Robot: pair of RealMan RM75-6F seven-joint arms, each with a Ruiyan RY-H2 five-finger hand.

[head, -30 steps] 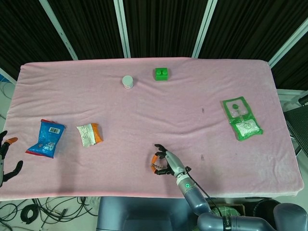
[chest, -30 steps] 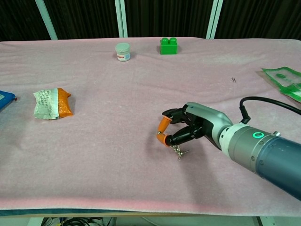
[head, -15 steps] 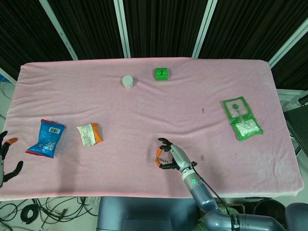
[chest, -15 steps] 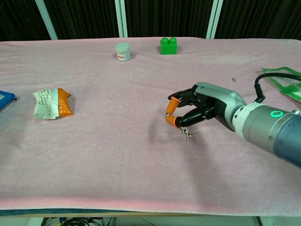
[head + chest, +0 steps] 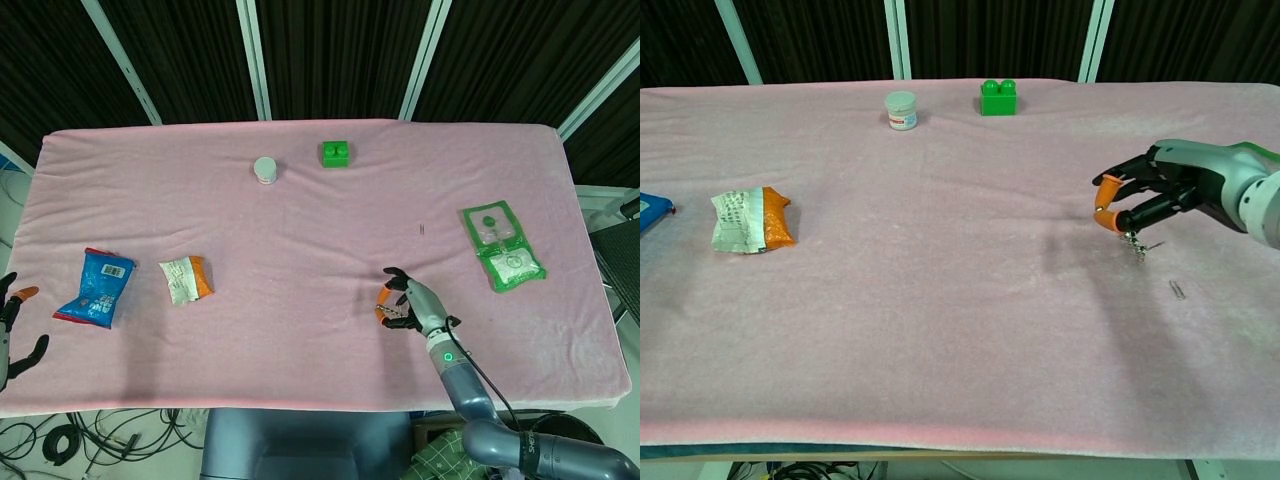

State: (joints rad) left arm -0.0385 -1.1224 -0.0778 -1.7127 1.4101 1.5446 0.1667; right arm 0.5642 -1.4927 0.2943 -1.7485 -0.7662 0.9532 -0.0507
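My right hand [image 5: 407,301] [image 5: 1164,190] hovers over the pink cloth right of centre. Its orange-tipped fingers [image 5: 1106,217] pinch a small metal chain [image 5: 1137,246], which dangles just above the cloth. A small clip [image 5: 1177,289] lies on the cloth just in front of the hand. My left hand [image 5: 10,330] hangs off the table's front left corner with its fingers apart, holding nothing; the blue snack bag [image 5: 97,287] is the thing nearest to it.
A white and orange packet [image 5: 186,278] [image 5: 752,220] lies at the left. A white jar [image 5: 265,169] [image 5: 901,109] and a green brick [image 5: 335,153] [image 5: 998,97] stand at the back. A green pouch [image 5: 503,246] lies at the right, and a tiny dark clip [image 5: 423,231] is mid-right.
My right hand has carried the small metal chain to the right across the cloth, away from the front middle. The left hand has stayed where it was.
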